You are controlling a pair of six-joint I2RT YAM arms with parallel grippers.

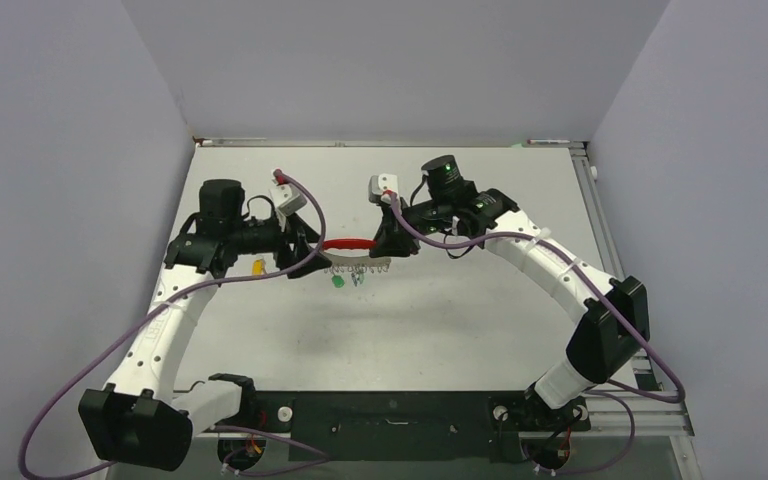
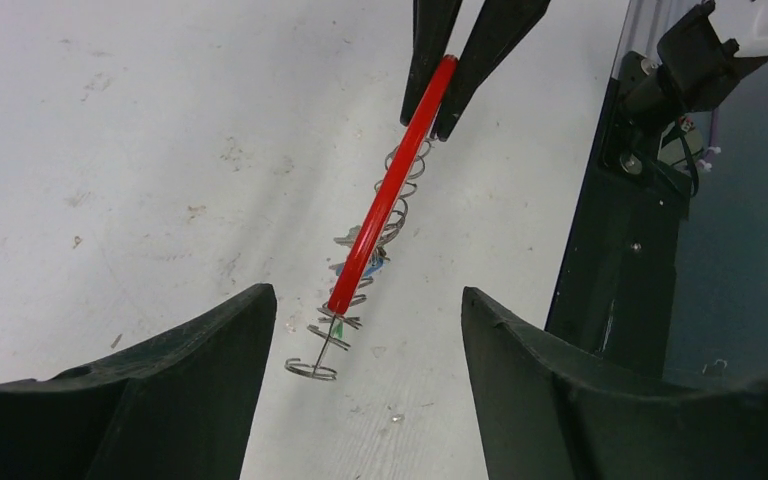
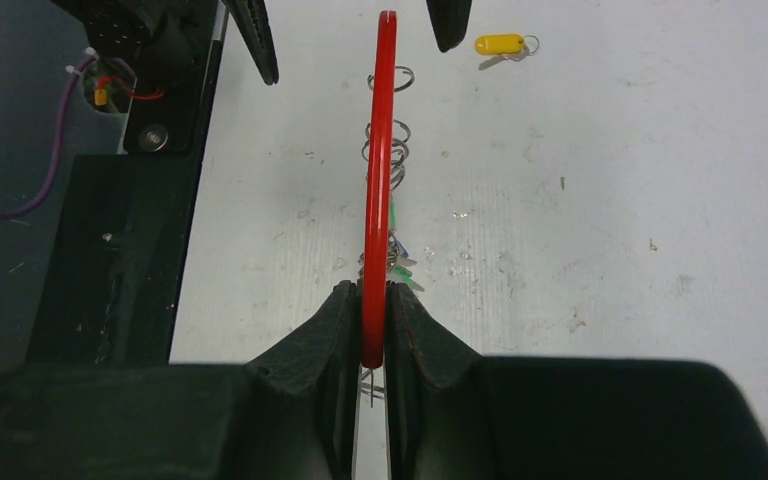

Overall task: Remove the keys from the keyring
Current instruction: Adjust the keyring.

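**Ring anchored at one end, left jaws wide at the other**

Nearest in the right wrist view, the right gripper (image 3: 373,320) is clamped hard on one end of the keyring (image 3: 378,180), a red curved plastic strap with thin silver wire loops coiled along it. The strap stands edge-up above the white table (image 3: 610,200), held clear of it.

Halfway along, the small silver keys with green and blue oblong plastic tags (image 3: 397,262) hang in a bunch under the strap, caught in the wire coil (image 3: 385,140).

Beyond them, at the free end, the left gripper (image 2: 365,305) has its jaws apart, one either side of the strap tip and touching nothing. Farther off, one yellow-tagged key (image 3: 501,44) lies alone on the table, well apart from the ring.

The whole bundle looks light. The strap seems stiff enough to serve as a handle, though its smooth plastic may twist in a grip. The wire is thin and springy, and likely to bend if pulled sideways. The plastic tag is probably the best hold on each key, being broader than the metal, with the pull run along the coil toward the free end.
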